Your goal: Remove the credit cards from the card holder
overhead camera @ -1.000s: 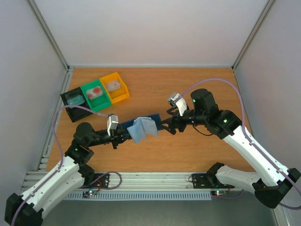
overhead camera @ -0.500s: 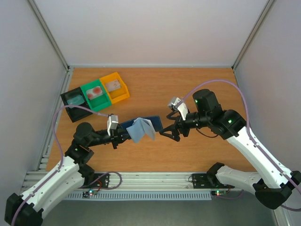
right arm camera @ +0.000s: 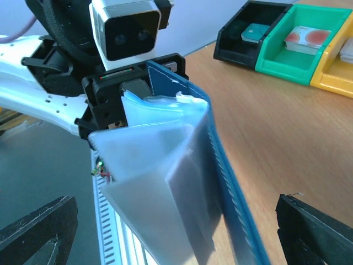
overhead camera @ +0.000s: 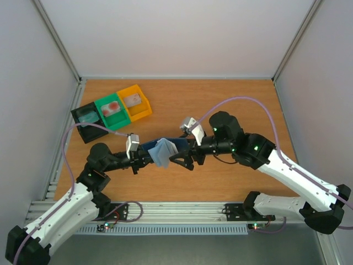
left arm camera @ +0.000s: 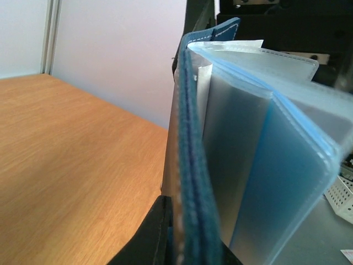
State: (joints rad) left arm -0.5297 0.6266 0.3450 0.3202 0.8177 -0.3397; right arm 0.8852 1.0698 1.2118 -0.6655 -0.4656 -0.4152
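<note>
Card holder (overhead camera: 165, 149) is being clamped in the left jaws, edge-on and dead ahead of the wide-open right jaws.

card holder (overhead camera: 164, 152): navy, open, pale sleeves fanned, lifted | credit cards (overhead camera: 112, 107): three, in bins (overhead camera: 117, 123)

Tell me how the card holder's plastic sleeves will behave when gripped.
Probably floppy: the plastic sleeves fan out and curve away from the navy cover of the card holder. Likely slippery, since they look glossy. Probably light: the left hand holds the holder up by one edge.
</note>
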